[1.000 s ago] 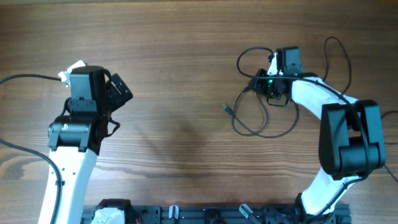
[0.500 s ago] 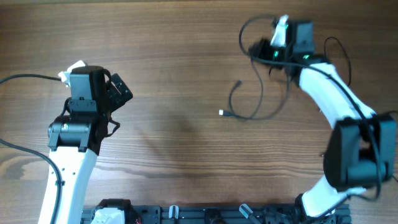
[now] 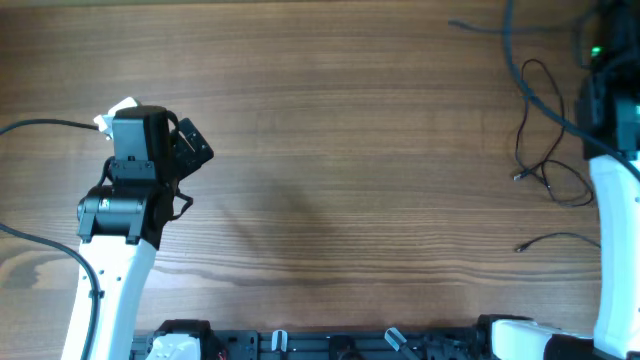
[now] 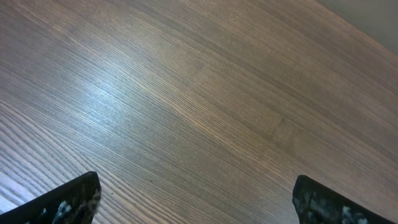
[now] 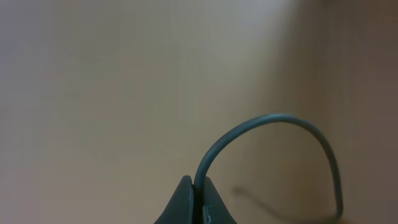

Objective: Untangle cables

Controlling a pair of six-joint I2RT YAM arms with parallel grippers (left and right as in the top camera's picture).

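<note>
We count two grippers. The left gripper [image 4: 196, 182] hangs with its jaws wide apart over bare tabletop [image 4: 205, 93], holding nothing. The right gripper [image 5: 198, 186] is clamped on one strand of the cables [image 3: 519, 150], which lie looped along the tabletop's right edge. We cannot tell how many cables there are.

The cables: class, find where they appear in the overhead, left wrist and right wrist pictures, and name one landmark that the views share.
Overhead: the cables lie in thin loops at the far right edge, beside the right arm.
Left wrist: not in it; only wood under the open left gripper.
Right wrist: one strand arches up and right from the shut right gripper, bottom centre.
Shared landmark: the wood-grain table.
</note>
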